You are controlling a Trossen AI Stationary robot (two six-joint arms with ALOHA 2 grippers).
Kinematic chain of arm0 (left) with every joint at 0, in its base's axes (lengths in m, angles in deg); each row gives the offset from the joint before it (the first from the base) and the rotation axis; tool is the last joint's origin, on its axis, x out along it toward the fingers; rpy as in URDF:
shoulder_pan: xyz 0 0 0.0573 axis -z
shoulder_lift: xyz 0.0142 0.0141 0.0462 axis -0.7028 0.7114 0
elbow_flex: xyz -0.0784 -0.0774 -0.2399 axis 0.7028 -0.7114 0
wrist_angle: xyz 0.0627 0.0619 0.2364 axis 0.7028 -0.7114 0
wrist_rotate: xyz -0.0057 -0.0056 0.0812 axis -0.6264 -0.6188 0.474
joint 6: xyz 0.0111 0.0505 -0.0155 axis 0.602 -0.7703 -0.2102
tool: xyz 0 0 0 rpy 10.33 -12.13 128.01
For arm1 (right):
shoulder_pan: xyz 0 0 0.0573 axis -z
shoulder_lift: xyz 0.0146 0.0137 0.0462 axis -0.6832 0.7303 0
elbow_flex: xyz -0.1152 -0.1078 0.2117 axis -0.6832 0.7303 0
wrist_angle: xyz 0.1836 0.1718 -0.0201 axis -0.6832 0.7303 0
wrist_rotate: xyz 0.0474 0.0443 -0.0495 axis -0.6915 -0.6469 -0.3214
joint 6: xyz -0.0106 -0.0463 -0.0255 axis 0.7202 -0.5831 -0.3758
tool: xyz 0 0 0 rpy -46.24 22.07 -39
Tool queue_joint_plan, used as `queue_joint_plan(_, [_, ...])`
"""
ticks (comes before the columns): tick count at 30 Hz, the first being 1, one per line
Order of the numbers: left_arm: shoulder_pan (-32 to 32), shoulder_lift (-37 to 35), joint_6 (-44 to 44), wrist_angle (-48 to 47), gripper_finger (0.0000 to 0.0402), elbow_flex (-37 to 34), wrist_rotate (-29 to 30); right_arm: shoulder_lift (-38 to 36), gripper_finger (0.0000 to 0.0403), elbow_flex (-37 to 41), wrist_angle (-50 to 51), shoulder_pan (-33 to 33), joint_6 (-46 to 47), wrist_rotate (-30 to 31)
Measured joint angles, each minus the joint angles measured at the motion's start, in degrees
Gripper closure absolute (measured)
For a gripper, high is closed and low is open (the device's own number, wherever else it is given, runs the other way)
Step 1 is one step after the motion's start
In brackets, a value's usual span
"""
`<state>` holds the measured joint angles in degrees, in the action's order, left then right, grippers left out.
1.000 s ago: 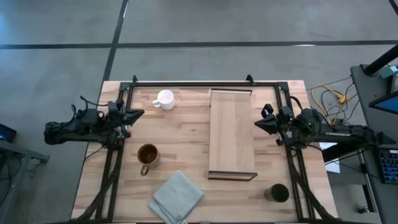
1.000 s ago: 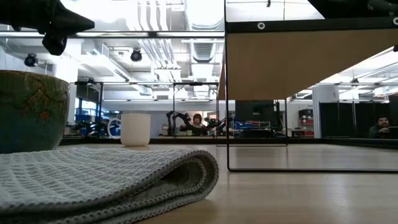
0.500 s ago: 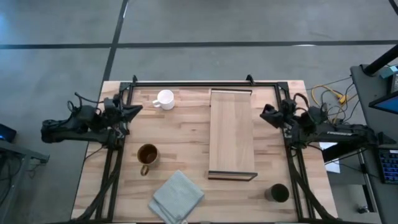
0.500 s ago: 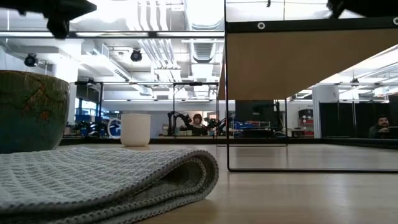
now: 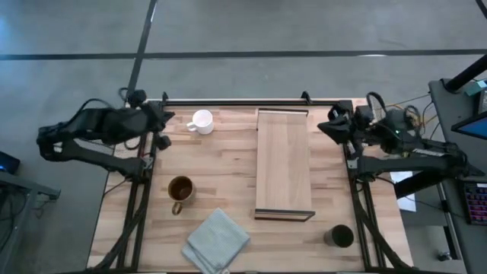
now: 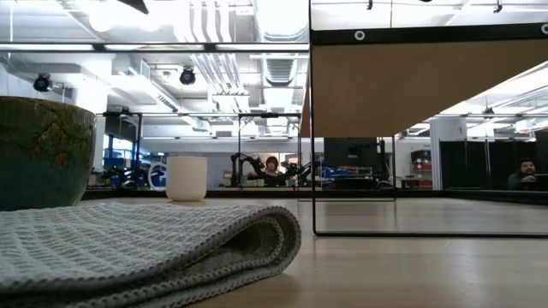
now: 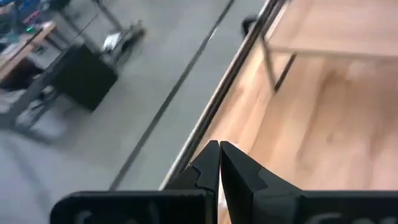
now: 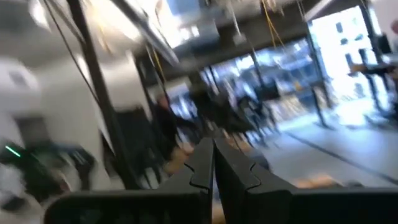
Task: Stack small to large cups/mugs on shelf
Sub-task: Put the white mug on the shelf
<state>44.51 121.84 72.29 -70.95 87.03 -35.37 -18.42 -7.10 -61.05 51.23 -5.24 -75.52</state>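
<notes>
The white mug (image 5: 202, 122) (image 6: 186, 178) stands on its base near the far edge. The brown mug (image 5: 180, 189) stands left of centre, handle toward the near edge. The dark cup (image 5: 339, 237) stands at the near right corner. The light-wood shelf (image 5: 284, 161) (image 6: 428, 85) runs from far to near on a dark metal frame. My left gripper (image 5: 166, 122) (image 7: 219, 149) hangs shut just left of the white mug, raised above the table. My right gripper (image 5: 327, 128) (image 8: 213, 149) hangs shut to the right of the shelf's far end. Both are above the low view's top, but for the left one's tip.
A folded grey cloth (image 5: 217, 242) (image 6: 145, 248) lies at the near edge, in front of the low camera. A mottled green cup wall (image 6: 43, 150) fills the low view's left edge. Black frame rails (image 5: 236, 101) run along the far edge and both sides.
Both arms have risen and swung toward the far edge, leaving the top of the low view but for the left gripper's tip. The left gripper has come up close beside the white mug. The right gripper has tipped upward and now looks out into the room. No mug has moved.
</notes>
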Motion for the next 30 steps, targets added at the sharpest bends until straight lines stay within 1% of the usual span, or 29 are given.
queue_joint_plan(2, [-0.28, 3.94, -1.86, -0.69, 0.0402, 3.44, 3.89, 2.06, 0.0394, -2.78, 4.98, 0.0, -0.46, 0.0])
queue_joint_plan(4, [-0.28, 8.1, -7.27, -0.97, 0.0402, 6.18, 6.25, 3.97, 0.0394, -4.75, 8.1, 0.0, 0.91, 0.0])
queue_joint_plan(6, [-0.22, 11.84, -12.96, -0.7, 0.0402, 8.51, 6.38, 5.78, 0.0394, -6.1, 10.89, 0.0, 2.42, 0.0])
queue_joint_plan(8, [-0.15, 14.95, -16.28, -0.17, 0.0402, 10.58, 6.37, 7.27, 0.0394, -7.2, 13.51, 0.0, 2.74, -0.02])
queue_joint_plan(11, [-0.57, 18.32, -16.86, -0.05, 0.0402, 13.26, 8.15, 8.88, 0.0394, -8.43, 17.1, 0.0, 1.71, -0.02])
queue_joint_plan(14, [-2.04, 20.99, -17.39, -0.76, 0.0402, 13.9, 7.97, 10.1, 0.0394, -9.09, 19.59, -0.02, 1.94, -0.03])
queue_joint_plan(16, [-2.83, 22.21, -14.52, -0.72, 0.0402, 14.1, 7.58, 10.38, 0.0394, -9.43, 19.88, -0.02, 2.6, -0.05])
queue_joint_plan(18, [-3.77, 22.82, -10.33, -0.69, 0.0402, 14.71, 4.87, 10.57, 0.0394, -9.43, 19.74, -0.02, 2.6, -0.07])
queue_joint_plan(21, [-5.9, 23.81, -7.08, -0.6, 0.0402, 15.17, -4.71, 10.49, 0.0394, -9.3, 20.09, -0.02, 2.75, -0.08])
queue_joint_plan(22, [-6.77, 24.24, -6.44, -0.71, 0.0402, 15.17, -7.34, 10.46, 0.0394, -9.3, 19.9, -0.02, 2.77, -0.1])
queue_joint_plan(23, [-7.64, 24.63, -5.64, -0.85, 0.0402, 15.16, -8.71, 10.24, 0.0394, -9.3, 19.94, -0.02, 2.77, -0.18])
queue_joint_plan(27, [-12.72, 25.6, -4.18, -4.95, 0.04, 15.12, -9.09, 9.81, 0.0394, -9.3, 19.96, -0.02, 2.77, -0.26])
queue_joint_plan(29, [-15.62, 26.23, -2.15, -5.52, 0.0391, 14.83, -9.42, 9.79, 0.0394, -9.28, 19.87, -0.02, 2.71, -0.26])
queue_joint_plan(30, [-16.88, 26.61, -0.61, -5.43, 0.0384, 14.74, -10.7, 9.77, 0.0394, -9.28, 19.89, -0.02, 2.71, -0.26])
